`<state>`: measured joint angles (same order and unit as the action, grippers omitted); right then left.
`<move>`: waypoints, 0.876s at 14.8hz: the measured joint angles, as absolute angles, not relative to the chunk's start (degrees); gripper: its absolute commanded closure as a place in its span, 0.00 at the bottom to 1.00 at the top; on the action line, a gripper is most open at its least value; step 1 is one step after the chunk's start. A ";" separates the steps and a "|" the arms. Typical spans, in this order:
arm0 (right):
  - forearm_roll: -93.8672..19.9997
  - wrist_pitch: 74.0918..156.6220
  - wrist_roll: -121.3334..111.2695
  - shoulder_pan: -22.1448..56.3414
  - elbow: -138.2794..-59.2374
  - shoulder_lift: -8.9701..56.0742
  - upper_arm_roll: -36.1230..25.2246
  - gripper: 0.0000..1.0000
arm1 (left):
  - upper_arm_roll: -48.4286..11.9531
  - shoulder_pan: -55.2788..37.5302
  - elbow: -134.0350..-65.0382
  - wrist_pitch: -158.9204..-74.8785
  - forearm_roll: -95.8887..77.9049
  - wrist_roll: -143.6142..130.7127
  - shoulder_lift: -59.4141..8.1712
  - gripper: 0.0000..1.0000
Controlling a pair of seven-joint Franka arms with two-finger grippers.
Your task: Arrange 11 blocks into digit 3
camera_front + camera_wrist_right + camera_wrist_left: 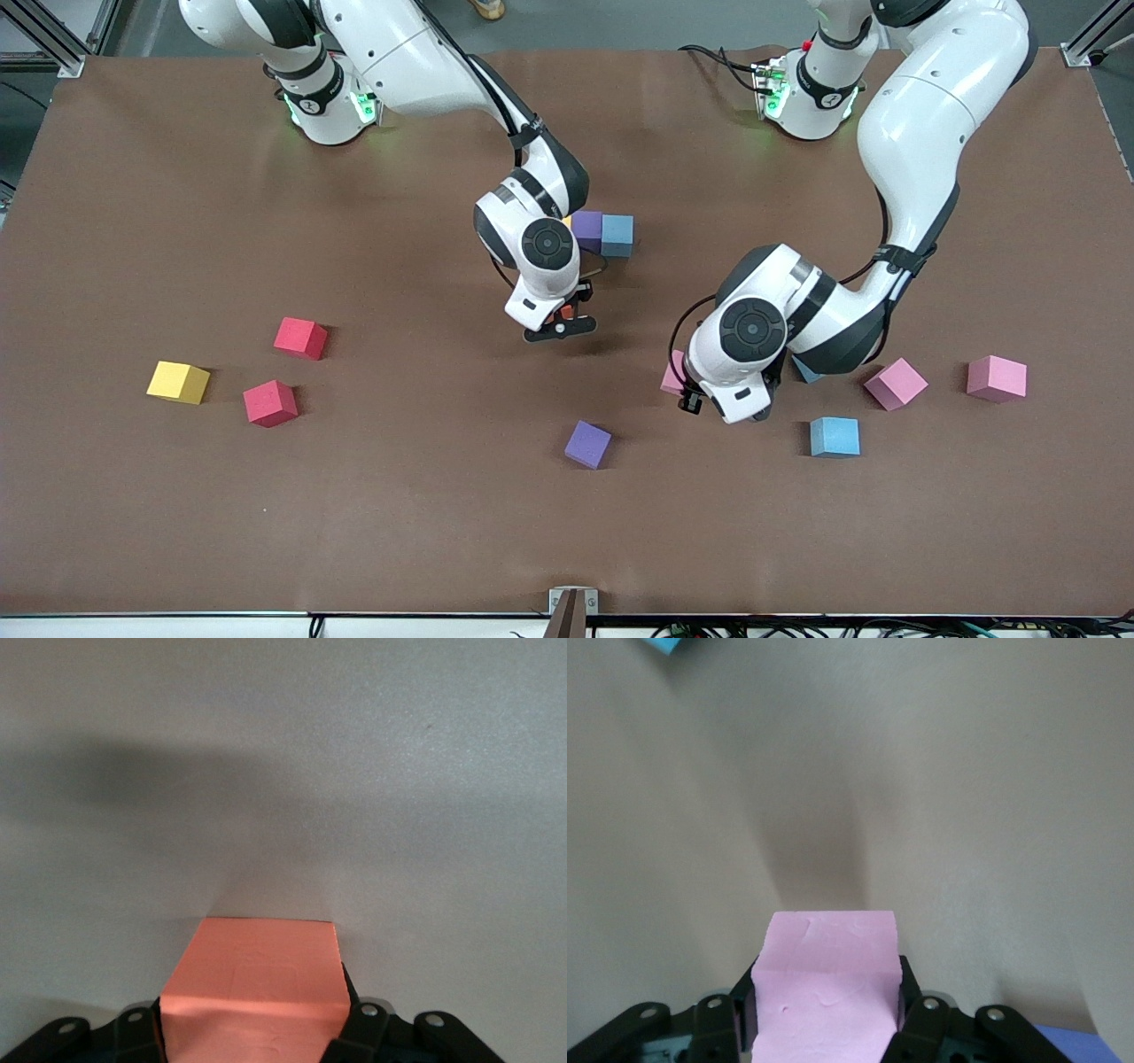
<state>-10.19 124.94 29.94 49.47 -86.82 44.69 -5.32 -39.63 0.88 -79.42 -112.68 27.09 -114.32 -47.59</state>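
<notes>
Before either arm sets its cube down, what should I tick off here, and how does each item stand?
1. Left gripper shut on the pink block: ok.
2. Right gripper shut on the orange block: ok.
3. Figure started: only a yellow block, a purple block and a blue block touch side by side; the digit 3 is not ok yet.
4. Bare table under the right gripper: ok.
5. Loose cubes waiting: yellow block, two red blocks, a second purple block: ok.
6. Total of eleven cubes: there are more than eleven.
</notes>
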 measured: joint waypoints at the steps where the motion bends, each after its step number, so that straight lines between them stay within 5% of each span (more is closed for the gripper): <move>1: -10.19 124.88 30.76 49.51 -86.85 44.67 -5.32 0.73 | -39.70 0.86 -80.53 -113.93 27.09 -116.95 -47.53 0.92; 13: -10.19 124.49 34.09 49.92 -87.26 44.39 -4.95 0.69 | -42.19 0.79 -94.30 -121.77 27.09 -136.13 -42.79 0.92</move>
